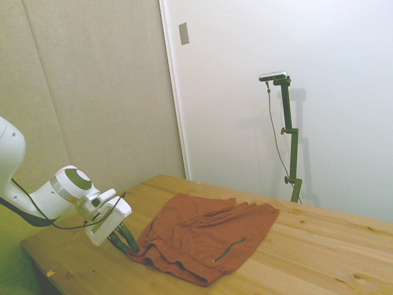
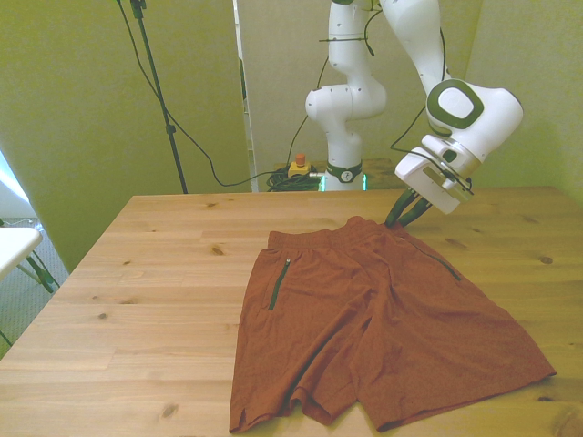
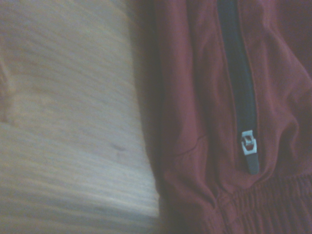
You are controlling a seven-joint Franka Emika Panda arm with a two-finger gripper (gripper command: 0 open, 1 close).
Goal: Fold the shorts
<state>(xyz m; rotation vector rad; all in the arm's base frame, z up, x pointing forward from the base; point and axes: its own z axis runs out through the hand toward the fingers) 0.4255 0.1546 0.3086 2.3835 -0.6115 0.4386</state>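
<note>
Claw [image 2: 398, 218] at shorts [image 2: 373, 319] waistband — table [image 2: 146, 273]

The wooden table [image 2: 137, 273] carries the shorts [image 2: 383, 319], spread flat.

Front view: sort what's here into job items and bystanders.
Job:
- shorts, spread flat on the table
- end effector, at the waistband corner

Bystanders:
- wooden table
- red-topped button box behind the table
</note>
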